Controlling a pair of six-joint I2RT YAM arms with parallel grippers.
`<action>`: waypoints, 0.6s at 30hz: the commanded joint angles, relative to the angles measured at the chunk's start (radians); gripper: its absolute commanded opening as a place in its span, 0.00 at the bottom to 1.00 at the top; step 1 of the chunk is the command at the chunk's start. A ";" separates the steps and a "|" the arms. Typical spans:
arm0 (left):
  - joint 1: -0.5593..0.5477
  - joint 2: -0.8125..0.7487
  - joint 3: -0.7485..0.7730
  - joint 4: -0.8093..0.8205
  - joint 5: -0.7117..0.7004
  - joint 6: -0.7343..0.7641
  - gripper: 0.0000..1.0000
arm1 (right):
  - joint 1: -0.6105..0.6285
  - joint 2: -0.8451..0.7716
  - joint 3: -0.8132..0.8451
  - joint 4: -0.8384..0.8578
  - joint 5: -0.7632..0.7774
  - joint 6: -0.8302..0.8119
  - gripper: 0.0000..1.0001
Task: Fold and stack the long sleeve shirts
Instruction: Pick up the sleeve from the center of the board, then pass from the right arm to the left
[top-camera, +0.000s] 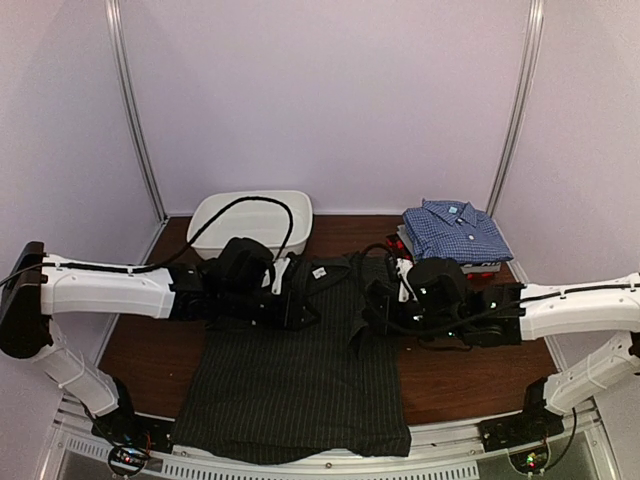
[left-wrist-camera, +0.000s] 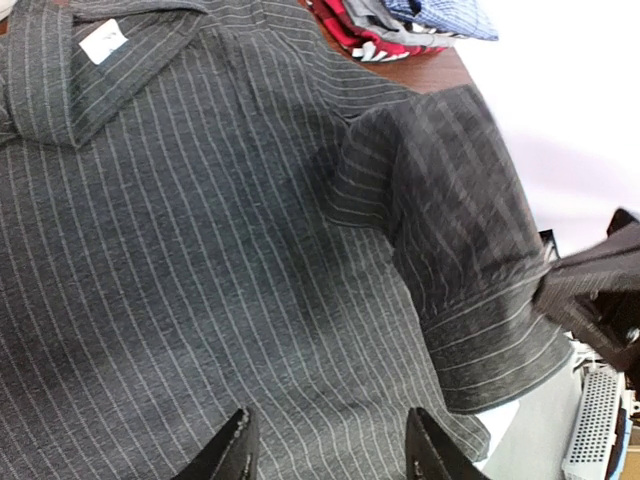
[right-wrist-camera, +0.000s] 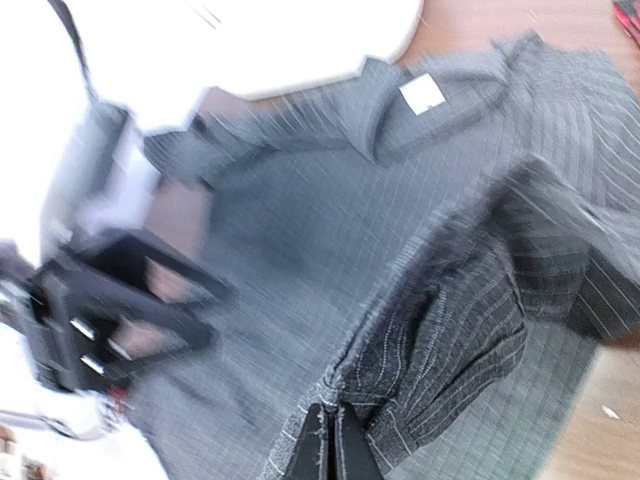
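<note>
Four shirts (top-camera: 290, 390), one tub (top-camera: 205, 222)

Robot laboratory cell: white wall panels (top-camera: 320, 100) and metal corner posts (top-camera: 135, 110) enclose the brown table (top-camera: 150, 350) under both grippers; mounting rail (top-camera: 200, 468) in front of it

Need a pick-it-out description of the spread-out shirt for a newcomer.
On the brown table, look between the white tub at far left and the folded blue checked shirt at far right. The black shirt spread across the middle, collar at the far side, is it: the only unfolded one, with thin white pinstripes.
</note>
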 joint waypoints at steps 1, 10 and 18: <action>-0.002 -0.018 -0.035 0.125 0.072 -0.016 0.52 | -0.052 -0.056 -0.055 0.300 -0.086 0.050 0.00; -0.001 -0.065 -0.122 0.321 0.165 -0.103 0.60 | -0.116 -0.032 -0.063 0.533 -0.131 0.101 0.00; -0.003 -0.129 -0.135 0.346 0.139 -0.086 0.65 | -0.128 0.063 -0.005 0.614 -0.216 0.102 0.00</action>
